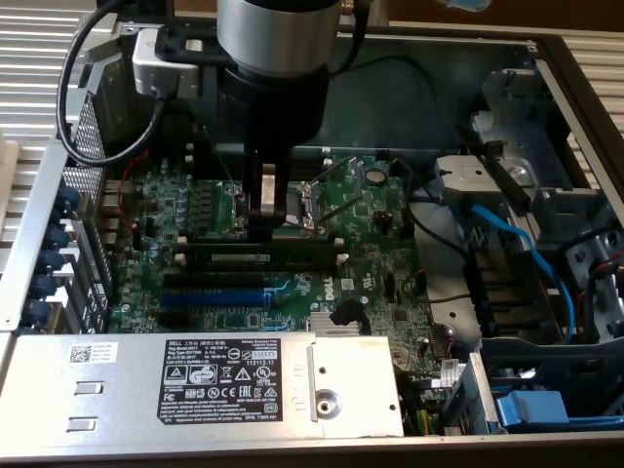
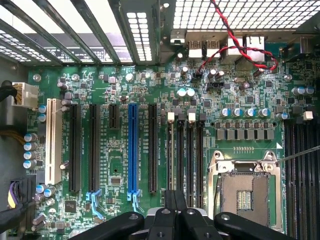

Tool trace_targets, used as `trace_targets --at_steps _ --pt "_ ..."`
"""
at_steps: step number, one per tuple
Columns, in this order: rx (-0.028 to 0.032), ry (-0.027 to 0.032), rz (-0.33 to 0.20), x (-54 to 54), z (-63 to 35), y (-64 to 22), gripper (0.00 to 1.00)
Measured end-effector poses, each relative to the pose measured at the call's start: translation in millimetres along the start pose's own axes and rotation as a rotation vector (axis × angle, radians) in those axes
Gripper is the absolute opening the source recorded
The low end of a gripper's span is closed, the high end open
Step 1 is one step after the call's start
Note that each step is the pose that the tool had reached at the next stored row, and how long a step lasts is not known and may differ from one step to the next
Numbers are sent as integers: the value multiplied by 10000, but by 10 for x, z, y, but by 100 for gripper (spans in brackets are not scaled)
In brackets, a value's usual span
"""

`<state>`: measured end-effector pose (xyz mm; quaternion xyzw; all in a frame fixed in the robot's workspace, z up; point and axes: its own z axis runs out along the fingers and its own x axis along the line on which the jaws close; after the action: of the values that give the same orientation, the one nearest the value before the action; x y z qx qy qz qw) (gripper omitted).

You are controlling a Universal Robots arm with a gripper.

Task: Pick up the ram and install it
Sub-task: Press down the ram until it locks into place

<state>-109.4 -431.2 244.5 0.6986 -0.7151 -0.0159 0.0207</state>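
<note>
The ram [image 1: 258, 258], a long dark green stick with a pale label strip, lies lengthwise along the black memory slots [image 1: 263, 246] on the green motherboard [image 1: 380, 244]. My gripper [image 1: 267, 222] hangs straight down from the arm, just above the stick near its middle, fingers shut together. Whether the tips touch the stick I cannot tell. In the wrist view my gripper [image 2: 175, 196] stands with its black fingertips [image 2: 170, 199] pressed together over the end of the memory slots [image 2: 185, 150]. Nothing shows between them.
A silver power supply [image 1: 195, 390] borders the board on the near side. The blue expansion slot [image 1: 210, 297] runs beside the memory slots, and the CPU socket [image 1: 314, 200] lies close to the gripper. Blue cables [image 1: 526, 253] and a drive cage fill the exterior view's right.
</note>
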Motion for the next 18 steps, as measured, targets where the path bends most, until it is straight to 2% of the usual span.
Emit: trace_targets --at_steps 6,18 --pt "0 0 0 -1 -2 -48 10" --pt "0 -1 0 3 12 -50 10"
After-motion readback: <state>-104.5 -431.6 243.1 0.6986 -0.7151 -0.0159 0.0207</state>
